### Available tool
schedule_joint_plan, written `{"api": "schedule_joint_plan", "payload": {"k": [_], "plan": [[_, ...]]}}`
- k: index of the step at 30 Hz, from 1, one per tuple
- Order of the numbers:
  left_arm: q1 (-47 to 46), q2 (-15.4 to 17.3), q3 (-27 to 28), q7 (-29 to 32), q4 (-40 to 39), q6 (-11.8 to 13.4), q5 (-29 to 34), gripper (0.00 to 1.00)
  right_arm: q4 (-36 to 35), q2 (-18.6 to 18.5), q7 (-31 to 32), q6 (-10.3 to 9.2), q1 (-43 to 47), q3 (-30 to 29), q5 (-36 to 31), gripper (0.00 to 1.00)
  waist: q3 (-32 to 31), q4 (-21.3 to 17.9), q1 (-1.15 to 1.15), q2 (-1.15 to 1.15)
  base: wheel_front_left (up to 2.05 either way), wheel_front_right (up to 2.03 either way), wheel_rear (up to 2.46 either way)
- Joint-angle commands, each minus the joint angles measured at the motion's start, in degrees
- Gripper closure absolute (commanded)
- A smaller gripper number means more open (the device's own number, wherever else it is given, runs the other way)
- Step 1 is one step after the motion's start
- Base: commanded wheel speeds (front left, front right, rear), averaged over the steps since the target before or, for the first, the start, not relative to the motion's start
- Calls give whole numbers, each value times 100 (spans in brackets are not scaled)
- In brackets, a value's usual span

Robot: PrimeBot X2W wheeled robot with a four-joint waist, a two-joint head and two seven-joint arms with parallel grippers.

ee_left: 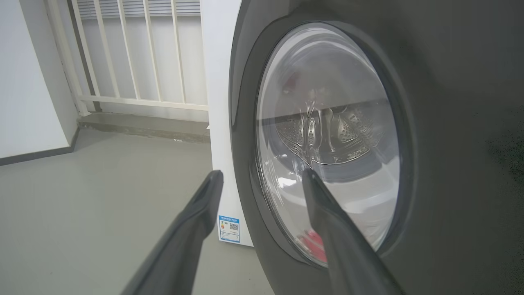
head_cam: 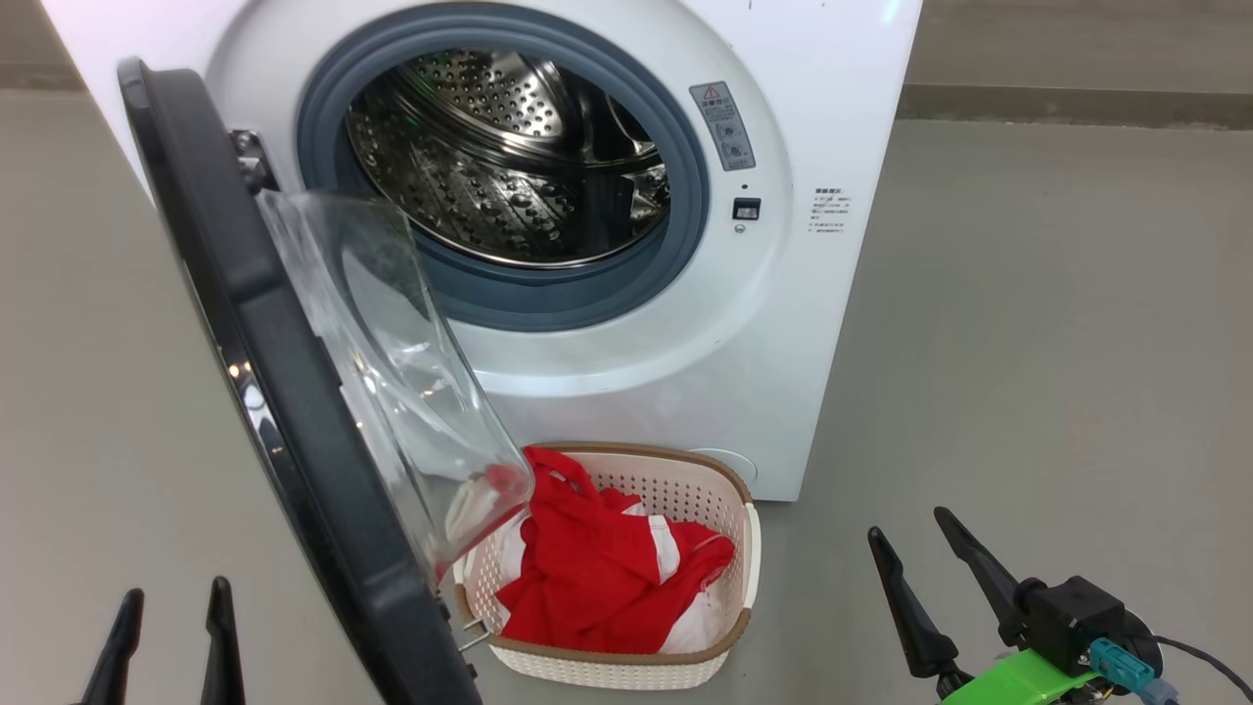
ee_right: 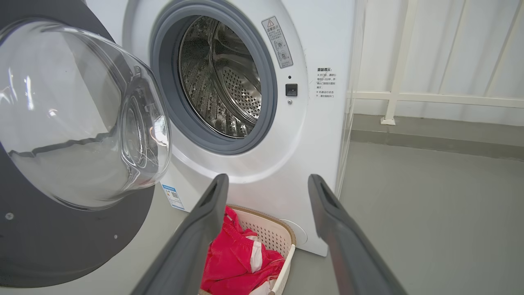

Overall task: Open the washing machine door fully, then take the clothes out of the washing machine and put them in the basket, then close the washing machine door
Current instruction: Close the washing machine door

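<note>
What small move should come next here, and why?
Probably bring the open left gripper against the outer face of the round black-rimmed glass door to start swinging it shut: the perforated steel drum looks empty, red-and-white clothes lie in the cream perforated basket.

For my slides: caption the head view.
Washing machine door open, drum looks empty, clothes in the basket; left gripper and right gripper open, holding nothing.

Red clothes point(ee_right: 237, 258) in basket point(ee_right: 271, 232) before washing machine point(ee_right: 315, 155)
</note>
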Motion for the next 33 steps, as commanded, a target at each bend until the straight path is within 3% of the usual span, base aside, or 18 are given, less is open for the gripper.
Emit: {"api": "schedule_joint_plan", "payload": {"k": [1, 12, 31, 33], "plan": [[-103, 70, 226, -67, -116, 27, 71, 0, -125, -36, -37, 28, -135, 140, 20, 0, 12, -10, 0, 0, 0, 0, 0], [-166, -192, 564, -69, 92, -109, 491, 0, -109, -41, -37, 28, -183, 130, 5, 0, 26, -51, 0, 0, 0, 0, 0], [-272, -288, 636, -70, 418, -232, 716, 0, -67, -15, -37, 28, -198, 126, -17, 0, 4, -76, 0, 0, 0, 0, 0], [-287, -291, 633, -70, 532, -234, 691, 74, -66, -10, -37, 28, -202, 129, -13, 0, 1, -85, 0, 0, 0, 0, 0]]}}
